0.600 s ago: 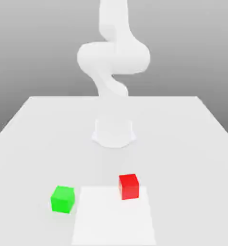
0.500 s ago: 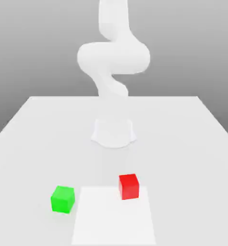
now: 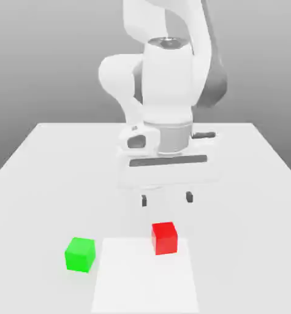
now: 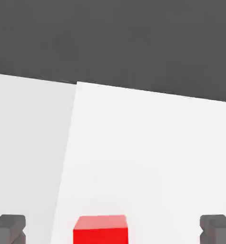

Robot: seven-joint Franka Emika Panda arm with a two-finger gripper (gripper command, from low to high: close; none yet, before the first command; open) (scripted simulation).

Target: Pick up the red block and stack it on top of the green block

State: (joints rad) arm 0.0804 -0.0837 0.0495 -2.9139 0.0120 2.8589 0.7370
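Currently, at the tool: the gripper hangs above the table, fingers pointing down and spread wide, nothing between them.
Fingertips: two dark fingertips stand well apart in the hand view, with the cube's top between them.
Red block: the red block sits on the table below the gripper and a little nearer the exterior camera, apart from both fingers; it rests on the edge of a paler square patch.
Green block: the green block lies further out, off to the exterior view's left of the gripper and red block, well apart from both, just beside the patch.
Step in hand: judged to be the approach; no grasp yet.
Next move: likely calls for centring over the red cube, then descending so the fingers straddle opposite faces before closing.
Orientation: the red block is a cube with no long axis; it sits flat, faces roughly square to the patch edges, the green one turned slightly.
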